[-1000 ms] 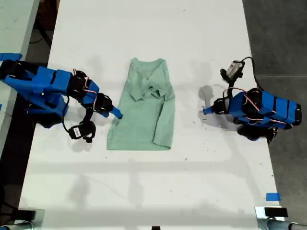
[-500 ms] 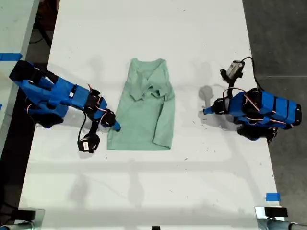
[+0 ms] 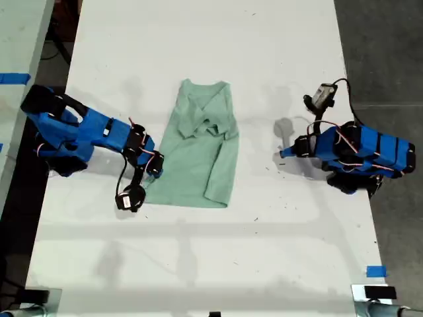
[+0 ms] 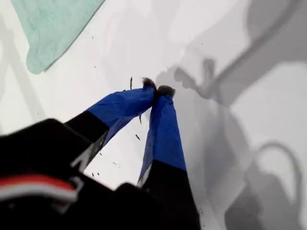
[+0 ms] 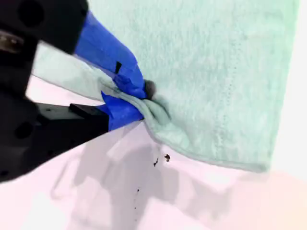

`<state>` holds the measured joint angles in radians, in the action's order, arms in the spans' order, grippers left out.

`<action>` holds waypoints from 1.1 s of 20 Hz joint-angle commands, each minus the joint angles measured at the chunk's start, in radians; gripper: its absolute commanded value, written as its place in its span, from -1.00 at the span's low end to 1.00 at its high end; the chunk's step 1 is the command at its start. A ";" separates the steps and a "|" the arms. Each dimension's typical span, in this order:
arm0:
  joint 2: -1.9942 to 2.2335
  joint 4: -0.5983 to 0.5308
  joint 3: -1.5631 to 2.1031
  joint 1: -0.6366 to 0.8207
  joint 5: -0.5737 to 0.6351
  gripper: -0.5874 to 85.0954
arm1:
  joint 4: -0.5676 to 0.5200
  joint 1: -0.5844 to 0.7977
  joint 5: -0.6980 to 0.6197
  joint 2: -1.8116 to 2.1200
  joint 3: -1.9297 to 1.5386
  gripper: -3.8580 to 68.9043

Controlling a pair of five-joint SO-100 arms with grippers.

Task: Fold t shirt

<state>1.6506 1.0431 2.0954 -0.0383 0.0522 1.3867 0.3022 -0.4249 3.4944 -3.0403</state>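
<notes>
Second wrist view: my second gripper (image 5: 136,98) pinches the t shirt (image 5: 206,72) edge; lift evenly. My first gripper (image 4: 157,89) is clenched empty.

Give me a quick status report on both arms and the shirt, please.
First end effector shut, empty, off the cloth. Second end effector shut on the t shirt edge. Nothing in the way.

My second gripper (image 5: 129,96) is at the exterior view's left (image 3: 156,173). Its blue arm reaches out low toward the middle. Its jaws are pinched tight on the edge of the t shirt (image 5: 206,72). My first gripper (image 4: 158,90) is at the exterior view's right (image 3: 283,154). Its arm is folded up and its jaws are pressed together, holding nothing.
</notes>
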 commanded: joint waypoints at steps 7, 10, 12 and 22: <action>-0.032 0.328 -0.353 0.008 -0.015 -0.99 | -0.006 0.000 0.000 0.012 -0.046 -0.85; -0.069 0.439 -0.546 0.023 -0.005 -0.99 | -0.006 0.000 0.000 0.012 -0.046 -0.85; -0.126 0.465 -0.676 0.040 0.011 -0.99 | -0.006 0.002 -0.002 0.012 -0.046 -0.85; -0.459 0.408 -1.035 0.118 0.064 -0.99 | -0.006 0.002 -0.002 0.012 -0.046 -0.85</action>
<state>1.1934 1.4680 1.1428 0.0598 0.1028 1.3867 0.3022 -0.4249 3.4944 -3.0403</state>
